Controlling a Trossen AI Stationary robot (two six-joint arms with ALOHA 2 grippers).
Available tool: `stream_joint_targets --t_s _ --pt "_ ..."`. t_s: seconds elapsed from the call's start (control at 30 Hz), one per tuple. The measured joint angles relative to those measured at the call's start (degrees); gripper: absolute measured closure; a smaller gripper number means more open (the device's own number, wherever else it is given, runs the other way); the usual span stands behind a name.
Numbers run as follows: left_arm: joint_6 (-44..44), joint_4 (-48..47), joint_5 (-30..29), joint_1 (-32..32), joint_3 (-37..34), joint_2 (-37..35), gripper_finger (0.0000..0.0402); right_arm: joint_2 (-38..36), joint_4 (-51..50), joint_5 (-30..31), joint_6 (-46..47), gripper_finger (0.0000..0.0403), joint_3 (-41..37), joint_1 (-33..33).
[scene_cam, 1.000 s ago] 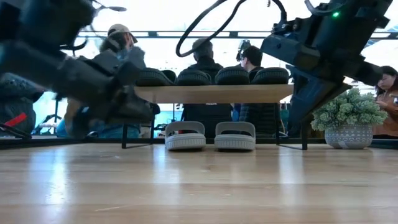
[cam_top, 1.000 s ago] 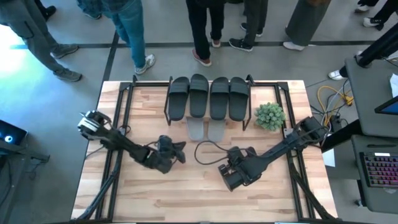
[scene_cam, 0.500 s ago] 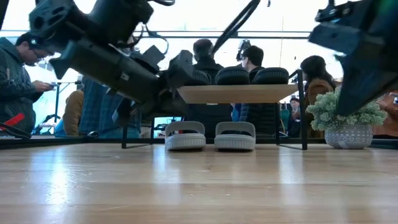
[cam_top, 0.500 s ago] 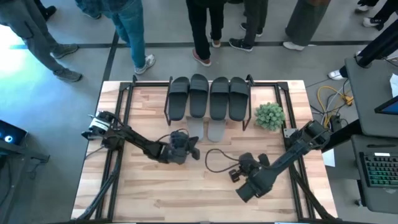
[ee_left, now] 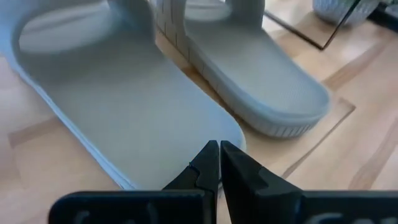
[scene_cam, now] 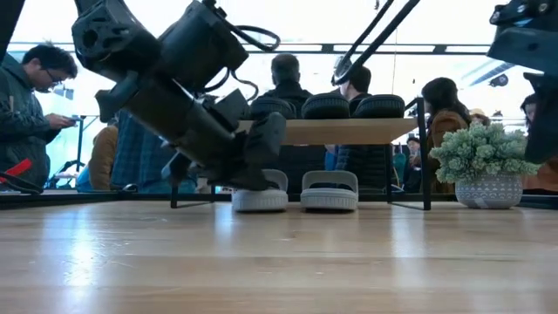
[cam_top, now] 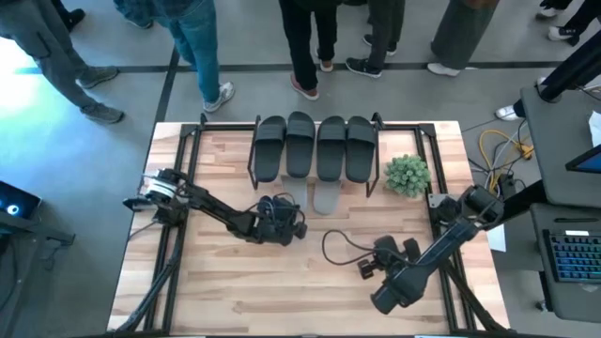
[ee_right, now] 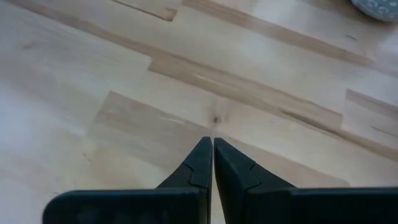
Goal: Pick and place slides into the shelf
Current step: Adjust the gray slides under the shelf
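Starting on the left side: the left arm reaches in across the wooden surface (cam_top: 225, 272) and its left tool (cam_top: 293, 223) sits low over the heel end of the left light grey slide (ee_left: 118, 118). The left wrist view shows the two fingers pinched together with nothing between them, tips hovering right at the heel edge of that slide; I can't tell if they actually touch it. In the low view the arm blocks part of that slide (scene_cam: 261, 199), so only its heel end peeks out.

Next over, the right light grey slide (cam_top: 326, 197) lies just beside its partner, both on the surface under the front edge of the shelf (cam_top: 252, 160). The low view shows it (scene_cam: 329, 191) flat, heel end toward the camera.

Up on the shelf's top board, four dark slides (cam_top: 315, 145) sit side by side in a row, filling it across. From the low view (scene_cam: 324, 106) you only see their rounded ends above the board.

To the right of the shelf stands a small potted plant (cam_top: 408, 175).

Far right and nearer the front edge, the right arm hangs with the right tool (cam_top: 371, 266) over bare wood, well apart from any slide. Its fingers are pressed together too, empty, per the right wrist view (ee_right: 208, 163).

People stand on the floor beyond the surface.
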Motion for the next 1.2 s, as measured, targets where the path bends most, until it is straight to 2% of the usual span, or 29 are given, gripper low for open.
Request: stream_joint_targets --t_s 0.67,0.8,1.2 --pt "-1.79 -12.62 0.71 0.79 0.06 -1.99 0.0402 0.0 0.03 -1.31 0.4 0.0394 -0.53 0.79" --pt "-2.96 -12.49 -0.65 0.81 -0.02 -2.68 0.0402 0.0 0.09 -1.31 0.4 0.0394 -0.53 0.79" --pt "11.25 -7.64 -4.57 0.96 1.44 -10.12 0.0402 0.02 0.32 -1.31 1.47 0.0394 -0.61 0.79"
